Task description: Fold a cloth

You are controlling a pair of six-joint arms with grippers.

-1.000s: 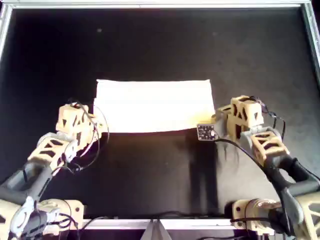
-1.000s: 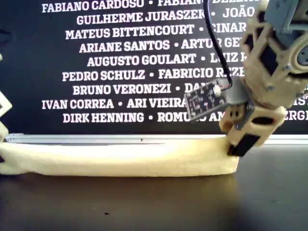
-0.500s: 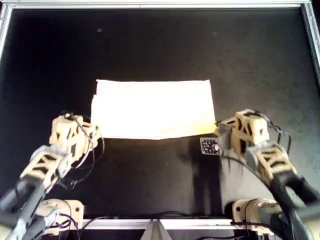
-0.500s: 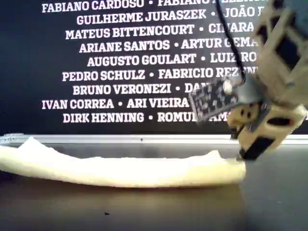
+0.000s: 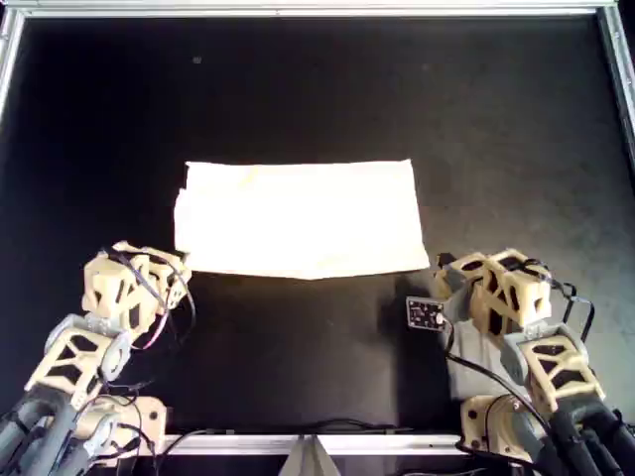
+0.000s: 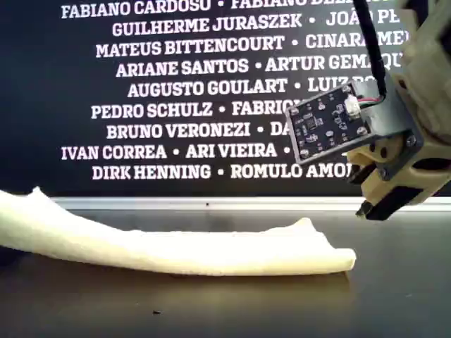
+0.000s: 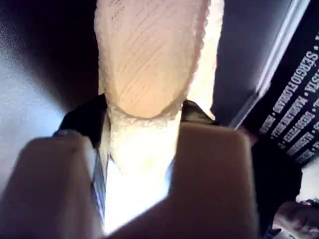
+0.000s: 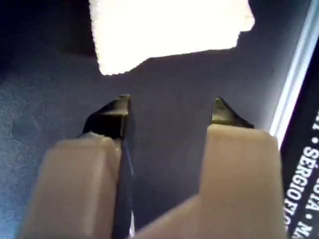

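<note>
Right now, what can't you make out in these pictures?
Left wrist view: a blurred cream shape fills the gap between the left fingers, so open or shut is unclear.
Exterior view: the cloth has its left end cut off by the frame edge.
Exterior view: the right gripper hides some banner names.
Overhead view: glare washes out the cloth's layers.

From where I stand, the overhead camera looks straight down on the whole black matte table [image 5: 298, 89], taking in both arms at the lower edge of its picture, while the exterior camera sits low at table height and faces across the surface towards a black wall of white printed names [image 6: 176, 91]. Each wrist camera rides close behind its own jaws, looking along them at the tabletop. All four views share the pale cream folded cloth sheet [image 5: 303, 218].
</note>
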